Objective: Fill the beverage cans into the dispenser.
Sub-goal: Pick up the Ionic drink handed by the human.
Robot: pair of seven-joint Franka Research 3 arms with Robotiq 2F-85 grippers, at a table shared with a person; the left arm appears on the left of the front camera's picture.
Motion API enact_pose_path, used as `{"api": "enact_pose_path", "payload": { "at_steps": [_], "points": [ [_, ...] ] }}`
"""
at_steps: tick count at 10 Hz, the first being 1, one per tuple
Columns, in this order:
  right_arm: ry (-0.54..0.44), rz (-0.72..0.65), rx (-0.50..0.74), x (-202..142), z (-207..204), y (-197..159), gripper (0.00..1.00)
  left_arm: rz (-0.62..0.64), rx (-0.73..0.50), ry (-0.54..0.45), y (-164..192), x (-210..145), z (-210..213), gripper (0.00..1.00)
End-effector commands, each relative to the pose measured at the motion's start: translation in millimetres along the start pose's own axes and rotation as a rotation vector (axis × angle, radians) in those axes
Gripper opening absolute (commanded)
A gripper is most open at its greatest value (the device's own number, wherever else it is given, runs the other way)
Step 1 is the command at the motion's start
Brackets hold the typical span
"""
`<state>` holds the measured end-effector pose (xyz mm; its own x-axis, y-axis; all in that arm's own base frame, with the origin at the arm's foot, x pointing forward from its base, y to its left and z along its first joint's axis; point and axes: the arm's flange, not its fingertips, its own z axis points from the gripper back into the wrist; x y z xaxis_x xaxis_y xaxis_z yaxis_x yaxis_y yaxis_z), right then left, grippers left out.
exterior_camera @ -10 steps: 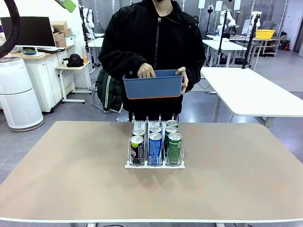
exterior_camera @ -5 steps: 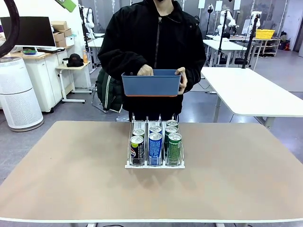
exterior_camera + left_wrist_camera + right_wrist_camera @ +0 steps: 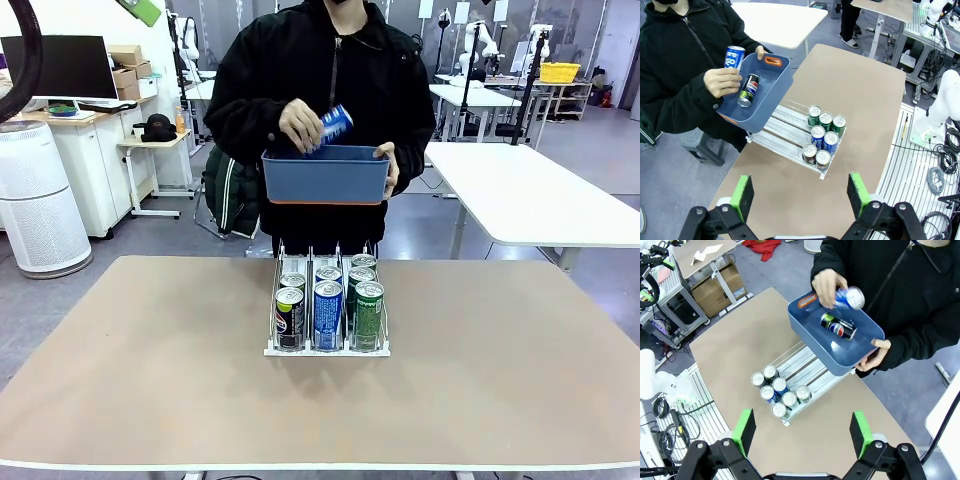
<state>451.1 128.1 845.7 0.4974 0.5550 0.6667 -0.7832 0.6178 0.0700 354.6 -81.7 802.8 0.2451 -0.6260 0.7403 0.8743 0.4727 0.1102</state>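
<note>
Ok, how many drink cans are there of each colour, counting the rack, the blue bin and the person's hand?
Green cans: 3, all in the rack
Blue-and-white cans: 3, two in the rack, one in the person's hand
Dark cans: 3, two in the rack, one lying in the blue bin
Total: 9

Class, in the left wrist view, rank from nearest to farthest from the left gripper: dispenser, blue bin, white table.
1. The dispenser, mid-table, ahead of the left gripper.
2. The blue bin, held by the person, beyond it.
3. The white table, behind the person.
</note>
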Motion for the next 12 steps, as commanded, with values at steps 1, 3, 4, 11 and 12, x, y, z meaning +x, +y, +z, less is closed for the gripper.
{"api": "enact_pose_path", "payload": {
  "at_steps": [1,3,4,11,12],
  "points": [
    [0.004,0.001,0.003,-0.6,0.0,0.8,1.0,0.002,-0.011,-0.004,-0.3,-0.9,-0.4,1.0],
    [0.004,0.001,0.003,-0.6,0.0,0.8,1.0,0.002,-0.011,-0.004,-0.3,-0.9,-0.4,1.0],
    [0.004,0.001,0.003,-0.6,0.0,0.8,1.0,0.002,-0.011,-0.004,-0.3,-0.9,-0.4,1.0],
    [0.004,0.001,0.003,-0.6,0.0,0.8,1.0,0.002,-0.011,-0.004,-0.3,-0.9,-0.4,1.0],
    [0.004,0.001,0.003,-0.6,0.0,0.8,1.0,0.002,-0.011,-0.004,-0.3,-0.9,-0.4,1.0]
  ]
}}
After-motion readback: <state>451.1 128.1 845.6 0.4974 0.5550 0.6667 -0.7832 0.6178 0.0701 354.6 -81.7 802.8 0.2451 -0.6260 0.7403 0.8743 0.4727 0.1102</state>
